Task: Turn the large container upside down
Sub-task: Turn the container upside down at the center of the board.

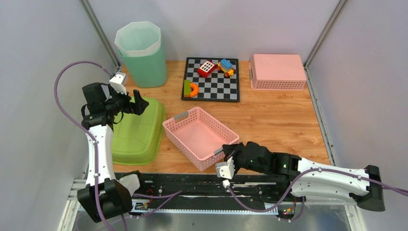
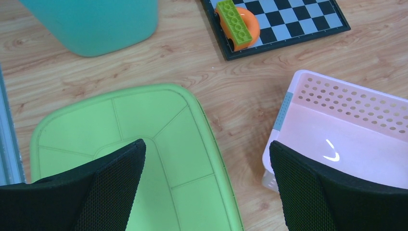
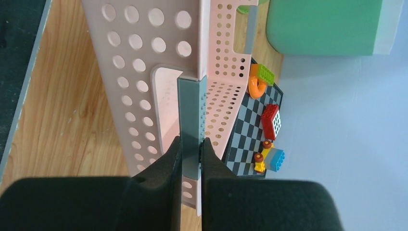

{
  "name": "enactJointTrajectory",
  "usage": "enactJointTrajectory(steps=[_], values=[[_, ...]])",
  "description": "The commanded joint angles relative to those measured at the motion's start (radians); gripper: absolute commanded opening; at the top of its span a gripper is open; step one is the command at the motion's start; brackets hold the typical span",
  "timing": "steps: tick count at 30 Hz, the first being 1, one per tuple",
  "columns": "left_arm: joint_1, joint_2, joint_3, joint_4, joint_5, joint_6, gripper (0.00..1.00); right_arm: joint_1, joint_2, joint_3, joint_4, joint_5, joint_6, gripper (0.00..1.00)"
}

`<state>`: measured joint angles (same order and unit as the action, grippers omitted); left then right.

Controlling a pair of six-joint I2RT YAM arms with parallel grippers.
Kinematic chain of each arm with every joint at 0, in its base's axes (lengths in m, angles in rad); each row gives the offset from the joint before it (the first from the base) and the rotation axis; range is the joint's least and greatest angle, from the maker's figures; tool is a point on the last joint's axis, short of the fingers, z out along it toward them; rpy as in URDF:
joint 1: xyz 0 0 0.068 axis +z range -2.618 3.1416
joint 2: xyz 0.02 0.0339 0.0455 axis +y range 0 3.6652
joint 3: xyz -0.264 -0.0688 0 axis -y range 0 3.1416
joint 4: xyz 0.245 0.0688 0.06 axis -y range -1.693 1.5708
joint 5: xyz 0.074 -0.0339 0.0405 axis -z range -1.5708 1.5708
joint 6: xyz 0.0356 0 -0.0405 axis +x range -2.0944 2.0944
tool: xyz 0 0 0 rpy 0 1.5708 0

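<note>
A pink perforated basket (image 1: 199,137) stands open side up in the middle of the table. My right gripper (image 1: 230,155) is shut on the grey strip at its near right corner; in the right wrist view the fingers (image 3: 191,144) pinch that strip on the basket wall (image 3: 139,72). A light green basin (image 1: 137,130) lies bottom up at the left. My left gripper (image 1: 137,103) hovers open and empty over its right edge. In the left wrist view the open gripper (image 2: 207,187) spans the basin (image 2: 144,139) and the basket's corner (image 2: 346,130).
A teal bin (image 1: 140,53) with a white liner stands at the back left. A checkerboard (image 1: 211,82) with toy bricks lies at the back middle. A pink perforated basket lies bottom up at the back right. Grey walls enclose the table.
</note>
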<state>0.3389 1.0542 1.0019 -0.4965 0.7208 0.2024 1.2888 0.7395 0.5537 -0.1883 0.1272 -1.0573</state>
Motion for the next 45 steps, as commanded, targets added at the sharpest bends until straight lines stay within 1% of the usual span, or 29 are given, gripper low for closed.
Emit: enactJointTrajectory(steps=[1, 9, 14, 25, 27, 31, 35, 36, 40, 42, 45], values=[[0.006, 0.007, 0.007, -0.004, -0.007, 0.007, 1.00, -0.036, -0.007, 0.093, -0.104, -0.088, 0.095, 0.03], [0.006, 0.007, 0.008, -0.006, -0.007, 0.006, 1.00, -0.181, -0.023, 0.215, -0.205, -0.334, 0.234, 0.03], [0.006, 0.006, 0.010, -0.006, -0.006, 0.005, 1.00, -0.253, -0.021, 0.254, -0.239, -0.445, 0.314, 0.03], [0.006, 0.002, 0.010, -0.005, 0.000, 0.006, 1.00, -0.452, 0.074, 0.368, -0.307, -0.739, 0.457, 0.03], [0.006, 0.000, 0.010, -0.006, 0.002, 0.003, 1.00, -0.506, 0.104, 0.392, -0.309, -0.808, 0.489, 0.03], [0.006, -0.001, 0.010, -0.005, 0.009, 0.004, 1.00, -0.654, 0.176, 0.429, -0.310, -0.984, 0.564, 0.03], [0.006, -0.002, 0.010, -0.005, 0.013, 0.003, 1.00, -0.847, 0.292, 0.464, -0.299, -1.247, 0.686, 0.02], [0.006, -0.002, 0.009, -0.004, 0.015, 0.002, 1.00, -0.894, 0.324, 0.473, -0.298, -1.291, 0.707, 0.02], [0.006, -0.007, 0.010, -0.001, 0.017, 0.000, 1.00, -1.015, 0.449, 0.484, -0.293, -1.395, 0.785, 0.02], [0.005, -0.007, 0.009, 0.000, 0.018, 0.001, 1.00, -1.046, 0.502, 0.482, -0.291, -1.425, 0.826, 0.02], [0.006, -0.008, 0.006, 0.000, 0.017, 0.000, 1.00, -1.068, 0.573, 0.477, -0.290, -1.429, 0.882, 0.02]])
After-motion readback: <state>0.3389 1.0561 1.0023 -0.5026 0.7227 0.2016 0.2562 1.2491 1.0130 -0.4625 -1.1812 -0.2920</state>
